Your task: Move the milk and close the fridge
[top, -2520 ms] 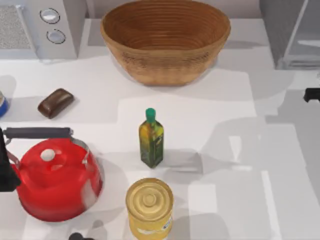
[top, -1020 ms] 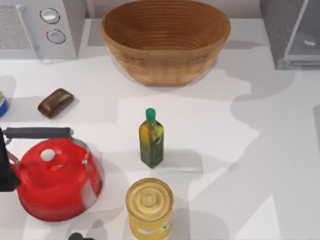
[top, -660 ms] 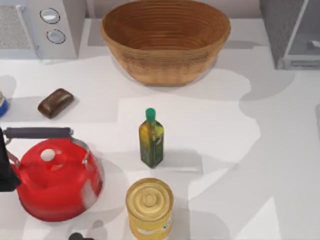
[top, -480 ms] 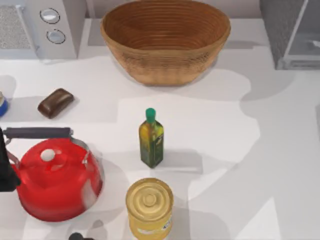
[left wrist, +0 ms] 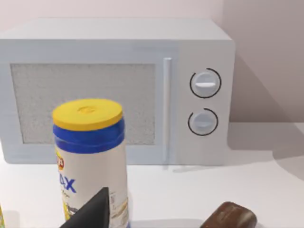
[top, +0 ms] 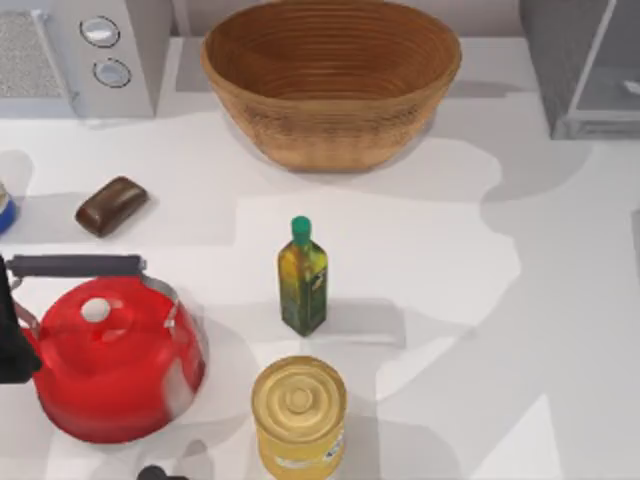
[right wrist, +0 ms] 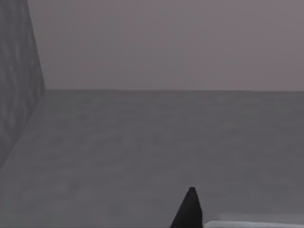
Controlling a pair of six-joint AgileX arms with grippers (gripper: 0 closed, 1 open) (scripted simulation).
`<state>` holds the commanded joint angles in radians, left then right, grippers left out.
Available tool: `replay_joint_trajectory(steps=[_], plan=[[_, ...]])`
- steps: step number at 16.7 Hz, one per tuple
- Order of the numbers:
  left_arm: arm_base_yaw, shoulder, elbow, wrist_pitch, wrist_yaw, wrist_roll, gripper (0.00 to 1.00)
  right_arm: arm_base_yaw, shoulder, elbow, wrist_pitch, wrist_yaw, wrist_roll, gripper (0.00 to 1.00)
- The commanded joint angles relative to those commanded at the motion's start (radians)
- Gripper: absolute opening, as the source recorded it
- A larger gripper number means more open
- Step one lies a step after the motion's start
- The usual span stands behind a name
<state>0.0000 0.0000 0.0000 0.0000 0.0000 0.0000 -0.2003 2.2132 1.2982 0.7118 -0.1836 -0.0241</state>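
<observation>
Fridge: the fridge (top: 578,68) is sitting at the far right corner of the desk (top: 450,300), its speckled dark top toward the basket and its pale glassy door panel showing on the right; whether that door is open cannot be told.
Right gripper: the right gripper (right wrist: 189,210) is showing as a dark tip in the right wrist view, facing a plain grey surface with a speckled grey wall along one side. Open or closed cannot be told.
Beside it: a thin white sliver (right wrist: 251,223) is lying just beside that tip; what it is cannot be told.
Left arm: the left arm (top: 10,345) is sitting at the left edge of the desk, close against the red kettle (top: 112,365).
Left gripper: the left gripper (left wrist: 95,213) is hanging low in front of a canister with a yellow lid (left wrist: 90,156); open or closed cannot be told.
Microwave: the light grey appliance with two round dials (top: 85,50) is standing at the far left corner, behind the canister in the left wrist view.
Brown bar: the brown bar (top: 111,205) is lying between the appliance and the kettle.
Middle: the olive oil bottle (top: 303,280) is standing upright, with the yellow can (top: 298,412) near it toward the front edge.
Back: the wicker basket (top: 330,80) is sitting between the appliance and the fridge.
</observation>
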Motion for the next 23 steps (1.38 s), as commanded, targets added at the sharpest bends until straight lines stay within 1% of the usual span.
replay_joint_trajectory(steps=[8,9,19,23], plan=[[0.000,0.000,0.000,0.000,0.000,0.000,1.00,0.000,0.000,0.000,0.000,0.000,0.000,0.98],[0.000,0.000,0.000,0.000,0.000,0.000,1.00,0.000,0.000,0.000,0.000,0.000,0.000,1.00],[0.000,0.000,0.000,0.000,0.000,0.000,1.00,0.003,-0.011,-0.007,-0.003,0.001,0.000,1.00],[0.000,0.000,0.000,0.000,0.000,0.000,1.00,0.020,-0.157,-0.095,-0.052,0.010,0.006,1.00]])
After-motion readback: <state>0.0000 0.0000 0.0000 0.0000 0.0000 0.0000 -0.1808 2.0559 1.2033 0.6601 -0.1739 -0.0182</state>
